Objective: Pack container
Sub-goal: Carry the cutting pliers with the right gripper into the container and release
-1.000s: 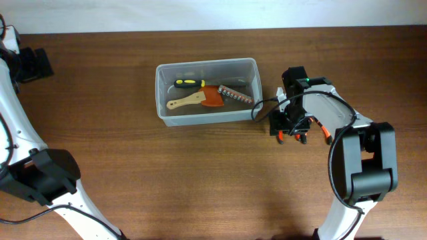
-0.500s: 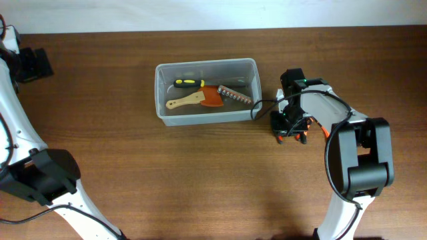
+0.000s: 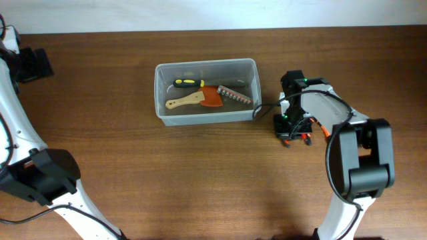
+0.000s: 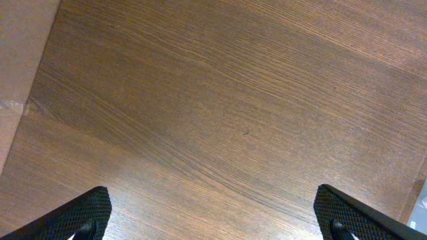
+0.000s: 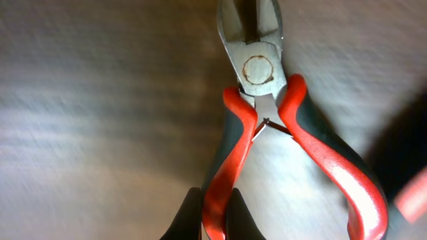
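My right gripper (image 5: 213, 208) pinches one pliers (image 5: 257, 69) handle; their tips are cut off. The container (image 3: 207, 62) holds three tools (image 3: 197, 99).

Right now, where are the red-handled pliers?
In the overhead view the pliers are just right of the container, outside it. The right wrist view shows the right gripper shut on one red handle.

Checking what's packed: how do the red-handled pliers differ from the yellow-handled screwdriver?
The red-and-black-handled pliers sit outside the clear plastic tub; the yellow-and-black-handled screwdriver lies inside it. The right hand is shut on one pliers handle; no hand touches the screwdriver. Both are hand tools.
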